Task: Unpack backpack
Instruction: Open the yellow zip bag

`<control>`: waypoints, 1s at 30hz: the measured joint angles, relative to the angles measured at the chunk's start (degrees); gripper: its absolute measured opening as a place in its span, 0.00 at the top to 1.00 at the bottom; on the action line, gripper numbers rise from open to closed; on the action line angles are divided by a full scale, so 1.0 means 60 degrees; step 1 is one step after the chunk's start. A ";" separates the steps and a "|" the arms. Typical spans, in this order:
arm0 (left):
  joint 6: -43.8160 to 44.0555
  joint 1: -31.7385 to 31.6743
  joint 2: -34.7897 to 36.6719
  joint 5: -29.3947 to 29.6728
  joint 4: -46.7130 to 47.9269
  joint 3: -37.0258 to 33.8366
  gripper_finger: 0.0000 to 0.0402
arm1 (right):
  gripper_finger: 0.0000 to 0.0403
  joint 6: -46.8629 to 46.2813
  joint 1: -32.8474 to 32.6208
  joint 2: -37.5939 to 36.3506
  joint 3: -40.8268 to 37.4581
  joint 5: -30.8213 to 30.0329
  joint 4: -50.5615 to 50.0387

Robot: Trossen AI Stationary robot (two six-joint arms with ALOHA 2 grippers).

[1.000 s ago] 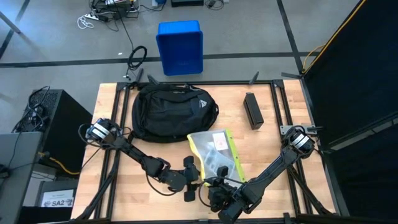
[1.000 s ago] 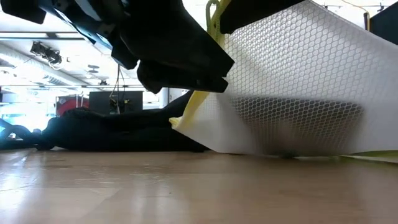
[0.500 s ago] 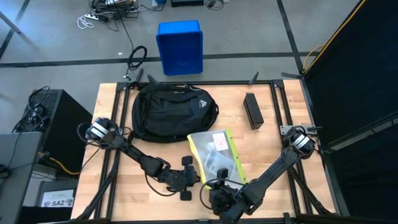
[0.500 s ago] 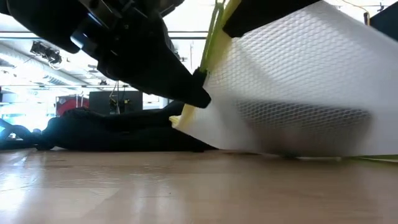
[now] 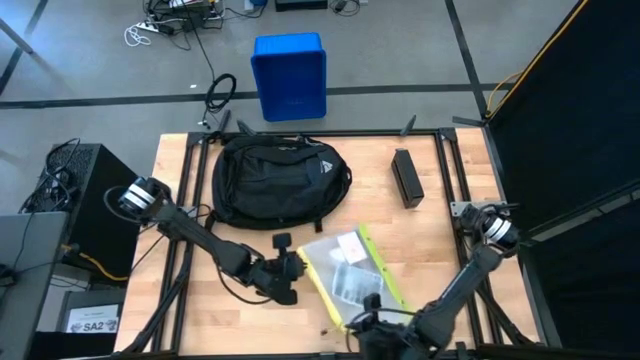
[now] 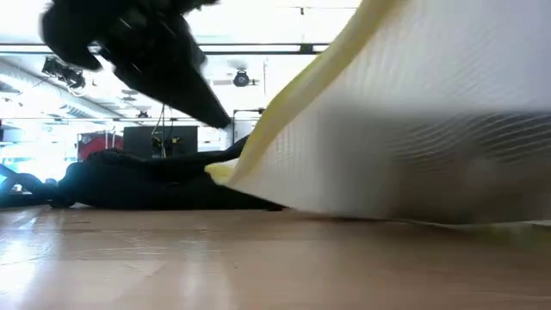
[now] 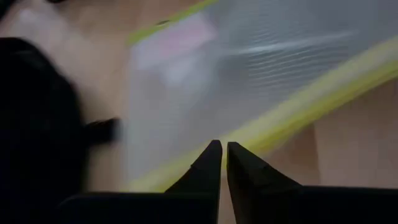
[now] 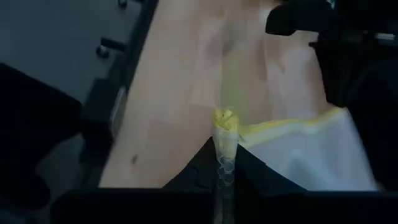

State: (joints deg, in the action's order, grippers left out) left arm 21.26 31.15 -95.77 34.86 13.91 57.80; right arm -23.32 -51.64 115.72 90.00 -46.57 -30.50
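1. The backpack [image 5: 281,182] lies flat on the far-left part of the table [image 5: 440,250], its pale triangular logo [image 5: 324,168] facing up; it sits clear of both arms, which fits a stage where one item is out and being dealt with away from the bag

2. A clear pouch with yellow edges [image 5: 352,287] lies on the near middle of the table, just in front of the backpack and apart from it; a white card and a pale packet show through its skin

3. The right gripper [image 8: 225,163] is clamped on a bunched yellow corner of the pouch at the table's near edge, as its wrist view shows; that grip probably lets it drag or lift the pouch by a firm seam instead of the slippery film

4. The left gripper [image 7: 222,163] has its fingers pressed together with nothing between them, its tips just short of the pouch's yellow rim on the pouch's left side; it likely stands ready to steady or take the pouch

5. A black box [image 5: 405,177] rests to the right of the backpack, well apart from it

6. The backpack's long axis runs roughly left to right across the table; which end is its top cannot be told

7. The pouch's long axis runs diagonally, from near the backpack toward the near right
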 joint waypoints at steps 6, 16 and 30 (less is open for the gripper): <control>0.0154 0.0215 0.0472 0.0011 -0.0077 0.0000 1.00 | 1.00 0.0170 -0.0401 -0.0327 0.0011 -0.1130 0.0143; -0.4705 0.1993 0.0462 -0.0348 -0.5354 0.0020 1.00 | 1.00 0.0754 0.0398 -0.0336 0.0011 -0.1922 0.0284; -0.1224 0.2073 0.0366 0.1409 -0.1738 0.0000 0.85 | 1.00 0.1211 0.1445 -0.0353 0.0011 -0.1484 0.0601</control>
State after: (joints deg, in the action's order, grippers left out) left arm 13.92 43.59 -93.57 43.31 3.48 57.80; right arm -16.06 -42.97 113.60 90.06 -55.47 -26.90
